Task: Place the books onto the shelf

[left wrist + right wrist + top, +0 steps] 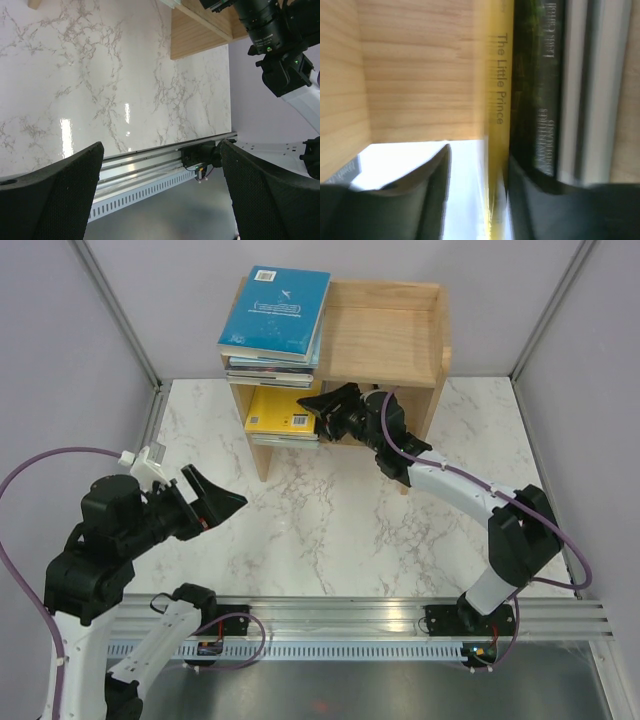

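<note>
Two tiers of the shelf (400, 335) carry books. A teal book (275, 310) tops a stack at the left of the upper tier. On the lower tier, a yellow book (496, 125) lies flat with a dark-spined book (535, 100) pressed against it.

The right claw (318, 416) reaches into the lower tier. Its jaws straddle the yellow spine, and light shows between one finger and the book, so it looks released rather than clenched. The step in hand appears to be letting go of the yellow book.

To do that well, the jaws should part a little more so that neither pad rubs the spine. The claw should then draw straight back out of the opening, level with the tier. Any tilt or sideways drift could drag the yellow book forward off the books beneath it, or knock the shelf's side panel.

The left claw (162, 150) gapes wide and holds nothing. It hangs over the counter (330, 520), well apart from the shelf, and need not move.
</note>
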